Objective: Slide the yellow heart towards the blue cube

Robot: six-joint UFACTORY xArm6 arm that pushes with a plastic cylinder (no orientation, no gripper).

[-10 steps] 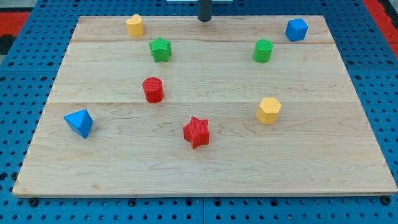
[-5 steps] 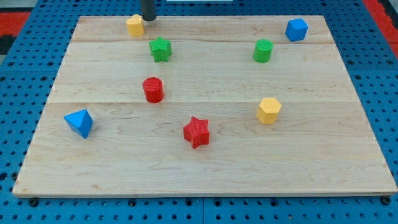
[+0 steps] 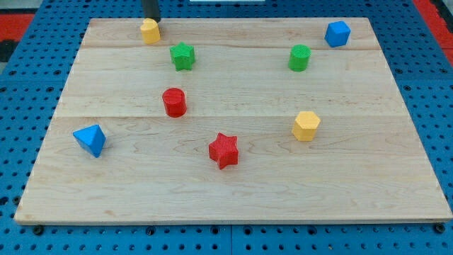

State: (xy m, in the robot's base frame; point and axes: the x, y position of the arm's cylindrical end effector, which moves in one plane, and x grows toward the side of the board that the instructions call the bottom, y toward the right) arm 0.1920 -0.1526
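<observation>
my tip (image 3: 153, 20) touching yellow heart (image 3: 149, 32) at its 12 o'clock, board's (image 3: 233, 191) top-left.
no jaws, just a rod. blue cube (image 3: 337, 33) well apart at heart's 3 o'clock, top-right corner. green star (image 3: 182, 56) near heart at 4 o'clock; green cylinder (image 3: 299, 58) at cube's 8 o'clock. no containers.

This looks like a robotics lab bench. A pale wooden board (image 3: 233, 184) made of glued planks lies flat on a blue perforated panel (image 3: 21, 85) with a regular grid of holes, the kind used for fixing test rigs. Red strips (image 3: 14, 18) edge the panel at 10 and 2 o'clock. Small moulded blocks lie scattered across the board like test pieces, such as a red star (image 3: 224, 150) near the middle and a blue cube (image 3: 337, 33) at 2 o'clock. A dark rod enters at 12 o'clock, my tip (image 3: 153, 20) just above the yellow heart (image 3: 149, 32).
</observation>
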